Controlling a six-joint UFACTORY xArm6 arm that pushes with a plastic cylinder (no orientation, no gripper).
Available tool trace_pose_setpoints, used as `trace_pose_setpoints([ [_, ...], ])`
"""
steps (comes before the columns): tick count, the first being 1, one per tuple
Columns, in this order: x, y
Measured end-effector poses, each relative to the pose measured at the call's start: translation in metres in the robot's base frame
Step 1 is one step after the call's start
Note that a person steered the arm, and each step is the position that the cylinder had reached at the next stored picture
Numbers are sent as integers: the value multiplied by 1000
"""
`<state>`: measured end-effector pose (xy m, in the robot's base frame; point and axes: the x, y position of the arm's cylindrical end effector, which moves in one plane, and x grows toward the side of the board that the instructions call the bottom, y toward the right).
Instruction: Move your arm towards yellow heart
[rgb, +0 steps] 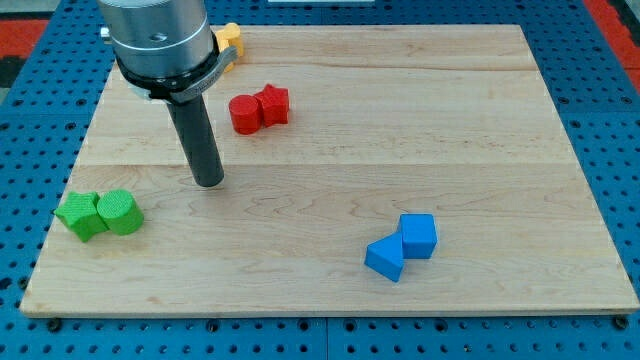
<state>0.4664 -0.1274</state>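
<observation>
Blue blocks (402, 248) sit nearest the view's bottom. I carry no pincer, only my tip (208, 182). From it, the yellow heart (230, 38), half hidden behind my arm, lies straight toward the view's top.

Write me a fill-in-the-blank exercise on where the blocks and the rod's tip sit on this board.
1. My tip rests on the wooden board, apart from every ____.
2. The two green blocks lie at the view's ____ edge.
3. The pair nearest the view's bottom right is ____.
4. The yellow block, partly hidden behind the arm, is at the view's ____ left.

Missing words: block; left; blue; top
</observation>
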Motion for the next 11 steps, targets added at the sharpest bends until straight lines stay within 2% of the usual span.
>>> trace_pose_setpoints([
  [3,0,8],
  [4,-37,73],
  [5,-71,192],
  [6,-168,216],
  [7,-232,193],
  [9,-238,196],
  [10,-248,172],
  [11,-269,116],
])
